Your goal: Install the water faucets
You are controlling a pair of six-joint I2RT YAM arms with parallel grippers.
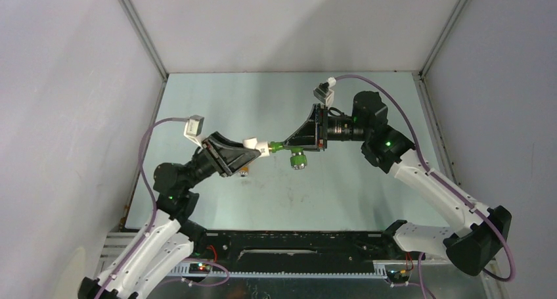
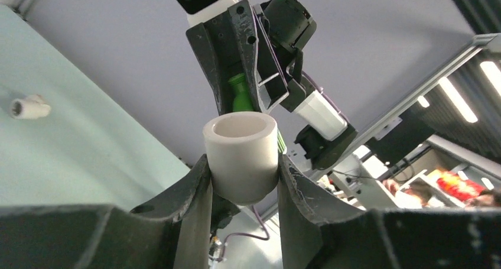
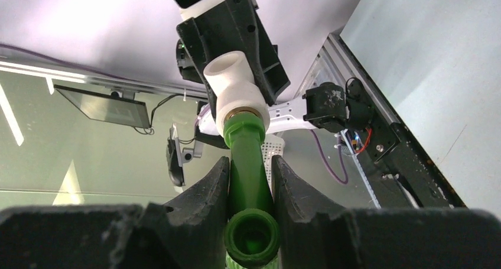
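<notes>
My left gripper [image 1: 257, 148] is shut on a white elbow fitting [image 2: 241, 154] and holds it above the middle of the table. My right gripper [image 1: 284, 146] is shut on the green faucet [image 3: 248, 156], its jaws on the stem. The faucet's far end sits at the brass-ringed mouth of the white fitting [image 3: 236, 91], in line with it. The faucet's ribbed knob [image 1: 299, 159] hangs below the right jaws. The green stem also shows in the left wrist view [image 2: 238, 94] between the right fingers. The orange faucet lies on the table under my left gripper.
A second small white fitting [image 2: 28, 107] lies on the pale green table [image 1: 341, 194]. A small orange piece [image 1: 243, 174] lies under my left gripper. Grey walls close in the table on the left, back and right.
</notes>
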